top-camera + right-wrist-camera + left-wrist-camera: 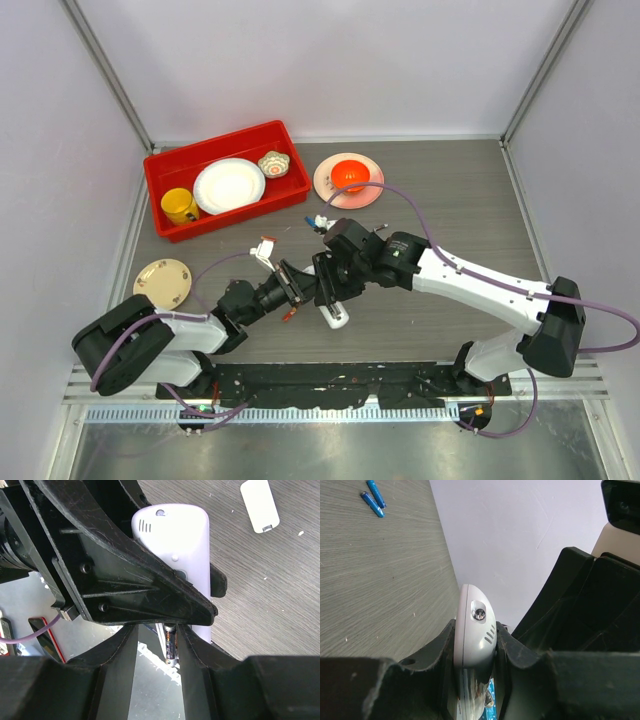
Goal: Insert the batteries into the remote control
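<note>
Right wrist reveals battery between right claw's fingers; left claw [475,647] pinches remote control [474,607].

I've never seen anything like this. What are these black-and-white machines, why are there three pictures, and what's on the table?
Those are robot arms: the left arm and the right arm, bolted at the near edge of a grey table. Each ends in a two-finger gripper. The wide picture looks down from above; the other two come from a camera on each wrist. The left gripper clamps the white remote control. The right gripper meets it, with a dark battery between its fingers; whether it is gripped is hidden. On the table lie two blue batteries, a small loose white piece, a red bin, a pink plate with an orange bowl, and a tan plate.
</note>
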`<state>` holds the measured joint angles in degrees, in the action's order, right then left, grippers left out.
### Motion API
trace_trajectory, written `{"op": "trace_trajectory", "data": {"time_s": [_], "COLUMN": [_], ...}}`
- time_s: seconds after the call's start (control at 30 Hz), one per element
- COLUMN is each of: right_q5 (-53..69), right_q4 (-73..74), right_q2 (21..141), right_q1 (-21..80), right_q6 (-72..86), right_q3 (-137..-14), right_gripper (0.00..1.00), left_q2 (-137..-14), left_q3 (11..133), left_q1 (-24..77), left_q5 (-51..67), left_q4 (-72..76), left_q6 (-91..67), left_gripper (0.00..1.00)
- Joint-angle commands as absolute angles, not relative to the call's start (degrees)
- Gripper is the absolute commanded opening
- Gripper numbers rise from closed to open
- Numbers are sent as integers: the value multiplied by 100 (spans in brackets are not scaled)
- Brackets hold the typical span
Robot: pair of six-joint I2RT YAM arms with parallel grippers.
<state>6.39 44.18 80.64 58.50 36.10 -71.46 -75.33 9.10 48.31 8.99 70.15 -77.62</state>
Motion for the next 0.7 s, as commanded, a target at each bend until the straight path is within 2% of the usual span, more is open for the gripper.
{"op": "trace_trajectory", "data": {"time_s": [0.0, 0.67], "right_q5": [141, 167], "right_q4": [4096, 4342], "right_q2": [7884, 7568], "right_q1": [5774, 5774], "right_q6": [3445, 3401], "right_q3": [-7400, -7752], "right_gripper": [43, 47], "left_q2": [-7532, -7638], "left_q3": [1099, 1143], "left_q1": [5010, 5001], "left_q5": [1362, 1354], "left_q4": [8859, 8859], "left_q6": [-7813, -7813], "left_gripper": [0, 0]}}
